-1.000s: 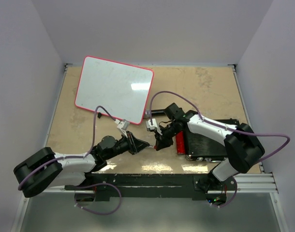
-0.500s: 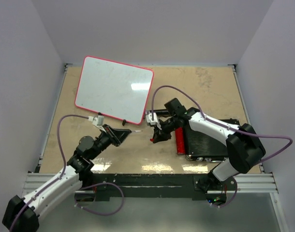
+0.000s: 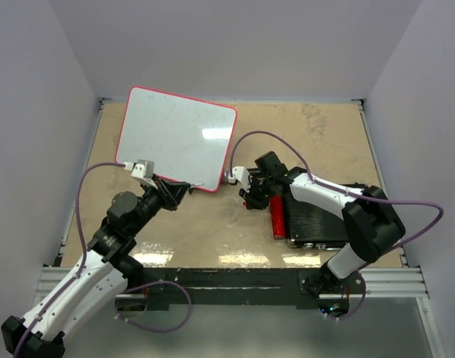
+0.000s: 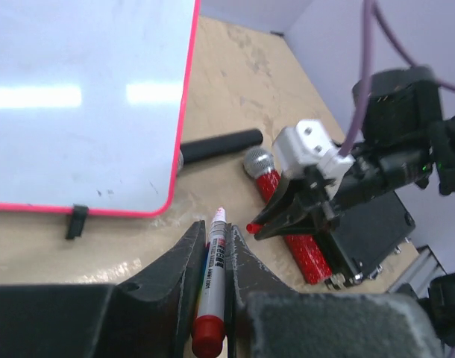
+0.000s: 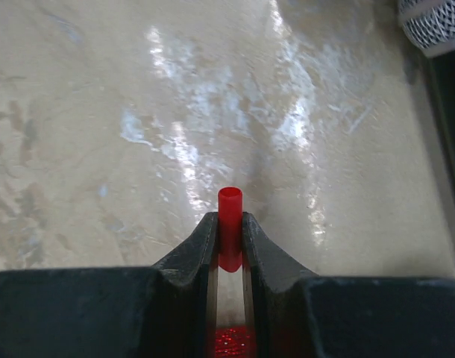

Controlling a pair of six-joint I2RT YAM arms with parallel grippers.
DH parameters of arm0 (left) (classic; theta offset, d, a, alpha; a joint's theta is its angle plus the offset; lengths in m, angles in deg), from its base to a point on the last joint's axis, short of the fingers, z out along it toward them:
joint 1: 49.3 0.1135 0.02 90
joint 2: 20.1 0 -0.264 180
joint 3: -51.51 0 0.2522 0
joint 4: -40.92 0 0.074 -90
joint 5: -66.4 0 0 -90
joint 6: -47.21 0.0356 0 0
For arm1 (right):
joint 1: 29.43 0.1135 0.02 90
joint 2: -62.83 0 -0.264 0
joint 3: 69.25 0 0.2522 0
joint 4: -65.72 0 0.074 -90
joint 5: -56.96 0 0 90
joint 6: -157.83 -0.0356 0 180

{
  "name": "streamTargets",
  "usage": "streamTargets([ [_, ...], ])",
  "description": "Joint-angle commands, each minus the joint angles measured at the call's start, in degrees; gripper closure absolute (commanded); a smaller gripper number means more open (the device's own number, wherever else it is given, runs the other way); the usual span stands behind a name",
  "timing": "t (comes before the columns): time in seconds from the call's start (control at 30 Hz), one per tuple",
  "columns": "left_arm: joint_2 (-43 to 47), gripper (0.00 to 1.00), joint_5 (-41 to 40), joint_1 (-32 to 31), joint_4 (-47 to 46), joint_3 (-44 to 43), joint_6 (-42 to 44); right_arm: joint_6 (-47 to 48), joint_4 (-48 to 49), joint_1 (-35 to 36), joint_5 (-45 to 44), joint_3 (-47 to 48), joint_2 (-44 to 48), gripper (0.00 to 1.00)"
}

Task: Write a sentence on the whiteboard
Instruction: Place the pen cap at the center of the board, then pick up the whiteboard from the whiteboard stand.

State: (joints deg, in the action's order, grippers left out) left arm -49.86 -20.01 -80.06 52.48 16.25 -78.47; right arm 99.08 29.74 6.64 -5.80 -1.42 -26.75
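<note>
Left pincer (image 4: 213, 231) clamps the uncapped marker (image 4: 212, 277) at the edge of the blank whiteboard (image 4: 78, 97); right pincer (image 5: 229, 224) pinches the red cap (image 5: 229, 203). Next, presumably: tip onto board.

Large red-framed glossy white whiteboard (image 3: 175, 138) lies far left on the beige stone-look table (image 3: 317, 134). Black ribbed rectangular case (image 3: 324, 216): near right. Red glittery microphone (image 3: 277, 218) just beside its left edge. Black plastic cylinder (image 4: 216, 145) between board corner and microphone head. Left gripper (image 4: 216, 231), holding white plastic marker (image 4: 210, 291), before board; right gripper (image 5: 229, 224), holding small red cap (image 5: 229, 201), left of microphone.
</note>
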Motion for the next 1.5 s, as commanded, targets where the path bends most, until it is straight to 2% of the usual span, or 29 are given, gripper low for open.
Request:
streamTargets([
  [0.0,0.4,1.00,-8.8,0.4,10.1,-10.4,10.8,-3.1,2.4,-0.3,-8.3,3.0,-2.4,0.81],
  [0.17,1.3,1.00,-8.8,0.3,13.5,-14.1,18.6,-1.9,0.3,-0.8,-7.5,4.7,-4.1,0.64],
  [0.23,2.1,1.00,-8.2,0.3,14.0,-14.8,21.5,-1.1,-1.8,-1.6,-6.7,6.8,-3.9,0.51],
  [0.43,4.2,1.00,-7.2,0.4,16.0,-15.5,29.7,0.8,-10.6,-7.5,2.9,20.3,-5.5,0.44],
  [0.57,6.5,1.00,-7.8,0.3,15.2,-14.7,31.5,-4.5,-10.6,-12.9,15.1,30.1,-11.3,0.41],
  [0.6,7.0,1.00,-8.0,0.3,15.2,-14.4,31.8,-7.7,-9.4,-14.9,20.9,32.9,-12.6,0.40],
  [0.67,8.0,1.00,-9.0,0.3,15.2,-14.1,32.0,-13.1,-3.6,-16.0,25.7,34.7,-15.2,0.35],
  [0.7,8.4,1.00,-9.5,0.3,15.0,-13.9,32.0,-19.6,-0.9,-16.6,27.8,34.8,-17.2,0.34],
  [0.77,9.3,1.00,-10.9,0.3,15.0,-13.7,31.9,-25.7,8.2,-16.6,28.2,34.3,-18.7,0.31],
  [0.8,9.5,1.00,-11.3,0.3,15.1,-13.5,31.9,-32.8,12.0,-16.7,27.8,33.5,-19.4,0.22],
  [0.9,9.9,1.00,-12.7,0.3,15.2,-13.5,31.6,-44.4,27.6,-16.5,25.7,29.3,-18.7,0.09],
  [0.97,9.8,1.00,-13.0,0.3,15.2,-13.5,31.6,-50.0,35.3,-16.4,24.4,27.2,-18.8,0.08],
  [1.17,9.5,1.00,-13.4,0.3,15.3,-13.4,31.5,-60.4,43.8,-14.9,21.6,25.5,-22.1,0.10],
  [1.47,8.9,1.00,-13.4,0.3,15.4,-13.5,31.4,-71.1,50.6,-11.5,19.3,27.2,-27.0,0.19],
])
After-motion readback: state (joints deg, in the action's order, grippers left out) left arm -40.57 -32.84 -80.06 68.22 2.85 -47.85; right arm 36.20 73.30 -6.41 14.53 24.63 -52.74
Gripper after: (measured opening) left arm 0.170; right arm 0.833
